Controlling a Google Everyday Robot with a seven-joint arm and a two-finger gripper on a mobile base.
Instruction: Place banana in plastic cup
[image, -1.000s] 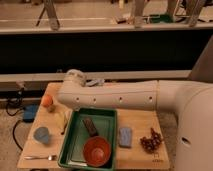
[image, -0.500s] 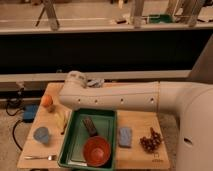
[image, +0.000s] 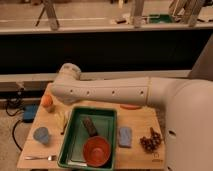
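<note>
Wooden table (image: 142, 125), slim pale banana (image: 62, 120), gripper hidden behind arm (image: 110, 92)

Only one camera watches this room. It seems to sit high beside the robot's own shoulder, tilted forward and down. The pale body (image: 192, 130) crowds the right edge, and the arm (image: 110, 92) crosses close under the lens, hiding the gripper behind it. Below lies most of the wooden table (image: 145, 122) with its green tray (image: 75, 115). Farther off are a dark wall (image: 100, 52) and bare floor (image: 90, 10).
</note>
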